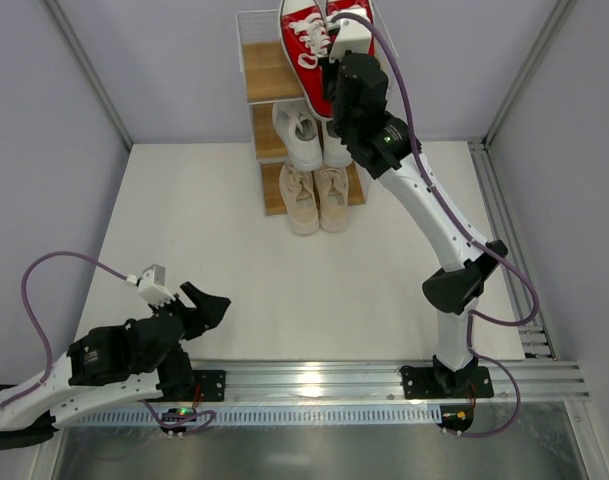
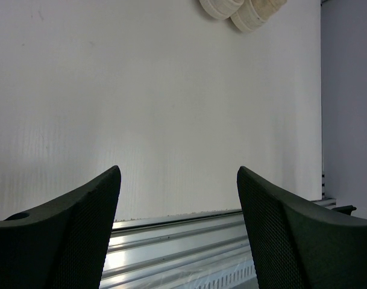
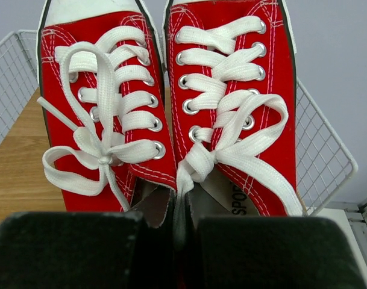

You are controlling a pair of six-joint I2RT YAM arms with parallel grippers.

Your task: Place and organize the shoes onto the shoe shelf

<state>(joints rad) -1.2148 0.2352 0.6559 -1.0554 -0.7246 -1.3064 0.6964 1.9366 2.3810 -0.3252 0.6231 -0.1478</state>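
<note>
Where the right wrist view looks along the top tier, the red sneakers fill it: two shoes side by side and touching, toes pointing away from the camera, white laces tied, held above the top board of the shoe shelf with its white wire frame. That view alone shows the grip. The right fingers are drawn in to a narrow gap at the heel end, and the adjoining inner collars of both shoes are pinched between them. The top external view cannot confirm this contact, because the arm covers the heels, but it shows the rest of the shelf. The white pair is on the middle tier and the beige pair is on the bottom tier, with toes reaching forward toward the arms. The left wrist view shows only the two beige toe caps at its top edge, beyond a bare stretch of the counter. The left fingers are spread wide, hold nothing and touch nothing. In the top external view they sit low at the near left corner of the counter, well apart from the shelf and all shoes.
</note>
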